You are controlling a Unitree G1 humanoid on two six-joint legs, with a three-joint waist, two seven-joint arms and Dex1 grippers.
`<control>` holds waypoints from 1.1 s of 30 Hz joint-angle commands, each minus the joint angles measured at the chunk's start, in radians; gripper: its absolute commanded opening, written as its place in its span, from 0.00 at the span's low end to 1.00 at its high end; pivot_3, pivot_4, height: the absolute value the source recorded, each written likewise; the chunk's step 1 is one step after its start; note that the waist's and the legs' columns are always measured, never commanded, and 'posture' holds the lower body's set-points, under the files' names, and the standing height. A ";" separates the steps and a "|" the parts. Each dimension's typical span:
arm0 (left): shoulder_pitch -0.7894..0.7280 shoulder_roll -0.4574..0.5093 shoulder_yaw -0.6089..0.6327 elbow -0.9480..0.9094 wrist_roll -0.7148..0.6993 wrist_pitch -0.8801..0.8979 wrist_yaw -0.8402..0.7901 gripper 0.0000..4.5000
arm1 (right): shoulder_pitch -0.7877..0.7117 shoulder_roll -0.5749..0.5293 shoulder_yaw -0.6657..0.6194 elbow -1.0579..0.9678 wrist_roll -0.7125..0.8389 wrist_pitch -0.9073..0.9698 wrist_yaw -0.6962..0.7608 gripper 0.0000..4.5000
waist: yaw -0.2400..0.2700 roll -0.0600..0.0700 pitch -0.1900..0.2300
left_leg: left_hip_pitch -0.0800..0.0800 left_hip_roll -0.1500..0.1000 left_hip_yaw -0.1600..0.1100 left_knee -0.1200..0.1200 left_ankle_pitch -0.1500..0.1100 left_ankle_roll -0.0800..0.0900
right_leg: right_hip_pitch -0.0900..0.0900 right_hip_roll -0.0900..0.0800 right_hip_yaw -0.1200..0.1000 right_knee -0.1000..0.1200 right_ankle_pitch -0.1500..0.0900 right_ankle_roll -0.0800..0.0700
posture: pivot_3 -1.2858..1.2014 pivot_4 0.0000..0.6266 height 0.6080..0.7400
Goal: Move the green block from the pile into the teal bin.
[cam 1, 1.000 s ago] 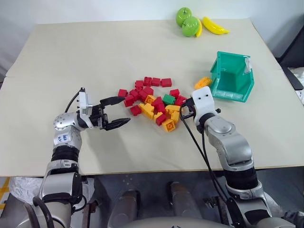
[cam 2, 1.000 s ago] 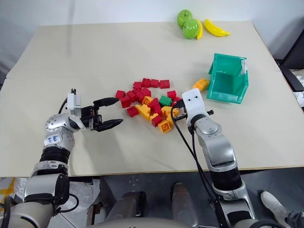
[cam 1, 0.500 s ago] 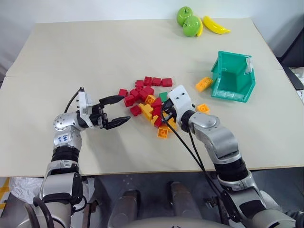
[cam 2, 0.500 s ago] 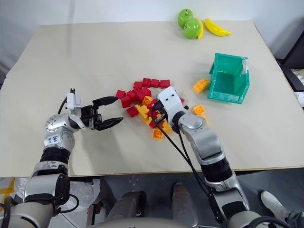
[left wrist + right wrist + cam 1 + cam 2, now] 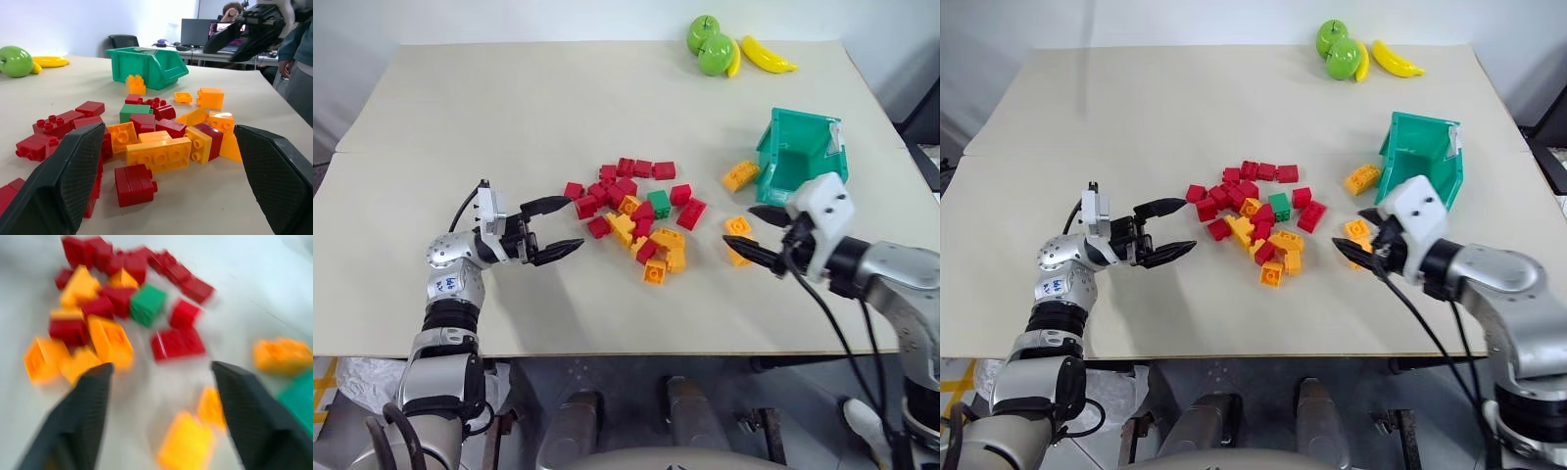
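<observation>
The green block (image 5: 659,204) is seen lying flat on the table (image 5: 509,117) inside the pile (image 5: 641,215), hemmed in by red bricks on its left and right sides and by an orange-yellow brick towards the robot's left. It is held by neither gripper. The teal bin (image 5: 800,155) is set well to the right of the pile, near the table's right edge, with its cut-away front turned towards the robot; one orange brick (image 5: 740,175) lies just beside the bin's left wall. Two more orange bricks (image 5: 737,225) are scattered on the bare strip between pile and bin.

The right gripper (image 5: 750,233) is held above the table in that strip, its fingers spread wide and empty, pointed towards the pile. The left gripper (image 5: 553,227) is held left of the pile, fingers likewise spread wide with nothing between them, just short of the nearest red brick.

Broad bare tabletop is left beyond the pile, up to the green apples (image 5: 709,44) and yellow banana (image 5: 768,56) at the far edge, and along the near edge.
</observation>
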 commanded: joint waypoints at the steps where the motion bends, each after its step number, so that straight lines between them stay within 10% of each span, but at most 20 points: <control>1: -0.024 0.004 0.006 0.008 0.006 -0.019 -0.012 1.00 | 0.001 -0.054 -0.034 -0.015 0.026 -0.037 0.036 0.99 | 0.000 0.000 0.000 | 0.000 0.000 0.000 0.001 0.000 0.000 | 0.000 0.000 0.000 0.000 0.000 0.000 | 0.52 0.24 1.00; 9: -0.041 -0.002 0.003 0.019 0.006 -0.027 -0.034 1.00 | -0.306 -0.051 0.241 0.221 -0.050 -0.115 0.067 0.99 | -0.005 -0.001 0.000 | 0.001 0.002 0.001 0.007 0.000 0.000 | 0.002 -0.001 0.001 0.002 0.001 0.001 | 0.52 0.24 1.00; 20: 0.004 0.012 0.006 -0.055 -0.004 -0.018 -0.054 1.00 | -0.781 0.227 0.631 0.997 -0.346 -0.432 0.154 0.99 | -0.022 0.000 0.000 | -0.003 0.001 0.002 0.008 0.000 0.001 | -0.003 -0.002 0.001 0.002 0.001 0.001 | 0.52 0.24 1.00; 30: 0.124 0.007 0.015 -0.220 -0.026 0.019 0.013 1.00 | -0.946 0.439 0.658 1.496 -0.472 -0.661 0.194 0.99 | -0.041 0.000 0.000 | -0.008 0.002 -0.003 0.009 0.000 0.000 | -0.006 -0.003 -0.003 0.003 0.001 0.001 | 0.52 0.24 1.00; 33: 0.140 0.010 0.018 -0.240 -0.027 0.026 0.029 1.00 | -0.958 0.466 0.600 1.501 -0.442 -0.648 0.194 0.86 | -0.045 0.000 0.000 | -0.009 0.001 -0.004 0.010 0.000 -0.001 | -0.006 -0.003 -0.004 0.004 0.001 0.001 | 0.52 0.24 1.00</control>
